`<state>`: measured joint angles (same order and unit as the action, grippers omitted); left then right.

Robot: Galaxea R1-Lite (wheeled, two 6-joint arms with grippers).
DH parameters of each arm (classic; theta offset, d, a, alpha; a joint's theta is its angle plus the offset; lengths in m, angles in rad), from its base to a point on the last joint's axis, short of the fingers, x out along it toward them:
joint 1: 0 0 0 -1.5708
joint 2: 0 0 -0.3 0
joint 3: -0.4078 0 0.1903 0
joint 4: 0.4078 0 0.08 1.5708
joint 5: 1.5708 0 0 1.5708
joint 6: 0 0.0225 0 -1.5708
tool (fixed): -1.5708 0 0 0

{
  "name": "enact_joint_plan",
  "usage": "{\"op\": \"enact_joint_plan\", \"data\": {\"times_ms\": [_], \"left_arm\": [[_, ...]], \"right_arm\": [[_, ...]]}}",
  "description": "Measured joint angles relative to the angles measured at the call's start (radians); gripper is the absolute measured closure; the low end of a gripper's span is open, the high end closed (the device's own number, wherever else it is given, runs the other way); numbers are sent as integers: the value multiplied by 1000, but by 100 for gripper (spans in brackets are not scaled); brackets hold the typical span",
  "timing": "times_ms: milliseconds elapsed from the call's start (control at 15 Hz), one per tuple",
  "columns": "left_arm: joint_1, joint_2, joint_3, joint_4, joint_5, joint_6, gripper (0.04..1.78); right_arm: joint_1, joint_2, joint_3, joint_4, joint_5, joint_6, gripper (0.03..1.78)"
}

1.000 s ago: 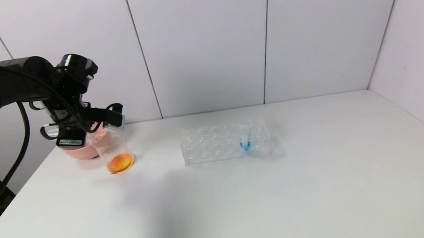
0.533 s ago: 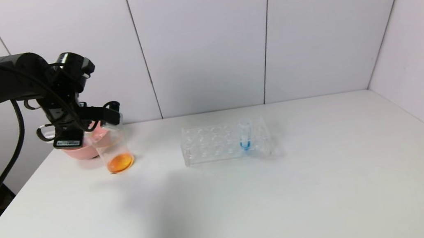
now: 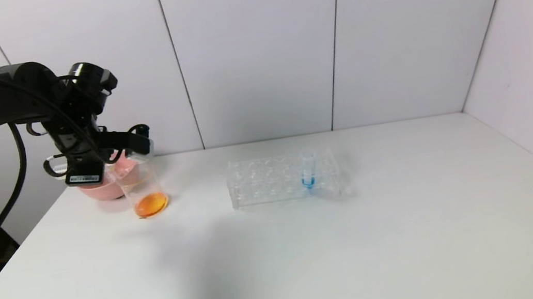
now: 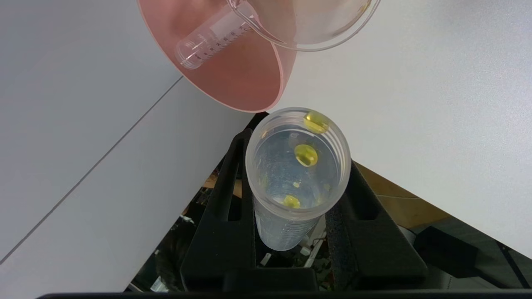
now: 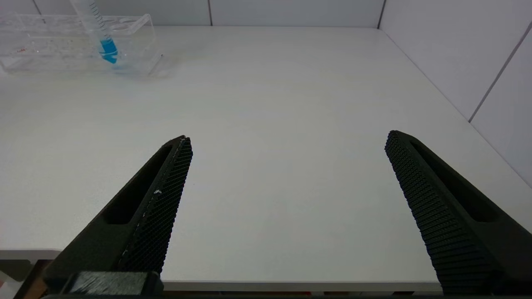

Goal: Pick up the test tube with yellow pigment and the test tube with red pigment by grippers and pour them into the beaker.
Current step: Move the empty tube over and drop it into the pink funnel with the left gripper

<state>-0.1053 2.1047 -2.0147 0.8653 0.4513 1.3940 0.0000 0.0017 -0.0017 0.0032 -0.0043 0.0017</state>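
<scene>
My left gripper (image 3: 138, 139) hangs just above the beaker's mouth at the table's far left, shut on the test tube with yellow pigment (image 4: 297, 166). The tube's open mouth faces the wrist camera, and only a few yellow drops cling inside it. The beaker (image 3: 144, 190) is a clear cup with orange liquid at its bottom; its rim (image 4: 307, 39) shows in the left wrist view. The test tube with red pigment lies empty in the pink bowl. My right gripper (image 5: 289, 138) is open and empty over the table's near edge.
A pink bowl (image 3: 95, 190) stands right behind the beaker, and the empty red-pigment tube (image 4: 212, 39) lies inside the bowl (image 4: 232, 79). A clear rack (image 3: 271, 180) in mid-table holds a blue-liquid tube (image 3: 307, 170). Walls close the back and right.
The left arm has drifted a little left and up with the tube still in its grip. The beaker, the bowl and the rack have stayed put.
</scene>
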Motion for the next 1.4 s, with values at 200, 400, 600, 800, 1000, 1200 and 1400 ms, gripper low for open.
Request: {"op": "enact_joint_plan", "data": {"times_ms": [200,400,600,800,1000,1200,1400], "left_arm": [[-1,-3,1,-4,-10,1,133],[7,-10,1,-3,-85,-1,133],[35,-24,9,0,-220,-30,133],[60,-45,22,5,-315,-40,133],[69,-61,26,16,-325,-41,133],[70,-66,26,16,-325,-41,133],[70,-67,26,17,-325,-41,133]], "right_arm": [[0,0,0,0,0,0,11],[0,0,0,0,0,0,11],[0,0,0,0,0,0,11],[0,0,0,0,0,0,11],[0,0,0,0,0,0,11],[0,0,0,0,0,0,11],[0,0,0,0,0,0,11]]}}
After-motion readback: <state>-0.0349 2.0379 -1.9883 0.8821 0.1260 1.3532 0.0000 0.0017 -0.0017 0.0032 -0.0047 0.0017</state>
